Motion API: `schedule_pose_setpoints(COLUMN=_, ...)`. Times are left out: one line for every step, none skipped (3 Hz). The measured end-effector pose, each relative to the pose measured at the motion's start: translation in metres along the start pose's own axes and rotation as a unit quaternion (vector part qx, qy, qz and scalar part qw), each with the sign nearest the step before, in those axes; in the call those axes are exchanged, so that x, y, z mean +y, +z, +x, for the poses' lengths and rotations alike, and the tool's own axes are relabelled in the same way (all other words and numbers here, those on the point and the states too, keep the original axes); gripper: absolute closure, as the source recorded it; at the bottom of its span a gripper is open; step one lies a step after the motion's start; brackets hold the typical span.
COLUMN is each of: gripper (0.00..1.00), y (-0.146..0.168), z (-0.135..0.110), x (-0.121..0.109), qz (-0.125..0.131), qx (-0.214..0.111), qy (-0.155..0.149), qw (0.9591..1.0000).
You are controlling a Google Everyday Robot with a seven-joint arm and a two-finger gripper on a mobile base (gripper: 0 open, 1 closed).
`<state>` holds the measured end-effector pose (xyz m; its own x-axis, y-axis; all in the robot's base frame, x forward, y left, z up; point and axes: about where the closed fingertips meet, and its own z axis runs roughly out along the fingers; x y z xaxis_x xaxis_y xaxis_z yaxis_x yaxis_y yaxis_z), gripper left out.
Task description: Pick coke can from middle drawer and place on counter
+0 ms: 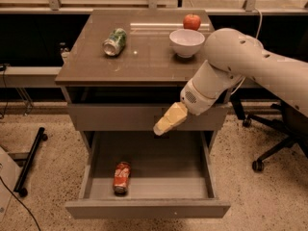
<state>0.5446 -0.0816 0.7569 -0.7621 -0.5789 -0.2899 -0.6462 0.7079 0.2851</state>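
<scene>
1. The middle drawer [144, 209] is pulled out below the counter [144, 61], its inside open to view from above.
2. The coke can [121, 177] lies on its side on the drawer floor, in the front left part, close to the front wall, with one silver end facing forward.
3. The claw [160, 128] hangs above the open drawer, in front of the closed upper drawer front [115, 117], pointing down and to the left.
4. The claw is well apart from the coke can, which lies lower and further left. Whether the claw is spread or pressed together, I cannot tell.
5. The white arm [231, 61] comes in from the right and bends down past the counter's front right corner.
6. On the counter a green can [114, 41] lies on its side at the left. A white bowl [187, 42] stands at the right, with a red apple [191, 21] just behind it.
7. An office chair [269, 153] stands on the floor at the right.
</scene>
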Motion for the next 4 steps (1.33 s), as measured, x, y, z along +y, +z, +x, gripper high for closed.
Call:
schedule_pose_setpoints(gripper=0.00, y=0.015, z=0.000, x=0.002, qz=-0.007, qx=0.013, qy=0.012, qw=0.9998)
schedule_pose_setpoints(gripper=0.00, y=0.049, z=-0.003, x=0.009, qz=-0.022, qx=0.020, qy=0.047, qw=0.9985)
schedule_pose_setpoints(gripper=0.00, y=0.090, z=-0.007, x=0.019, qz=-0.024, qx=0.024, qy=0.098, qw=0.9946)
schedule_pose_setpoints(gripper=0.00, y=0.141, z=-0.007, x=0.029, qz=-0.017, qx=0.044, qy=0.156, qw=0.9867)
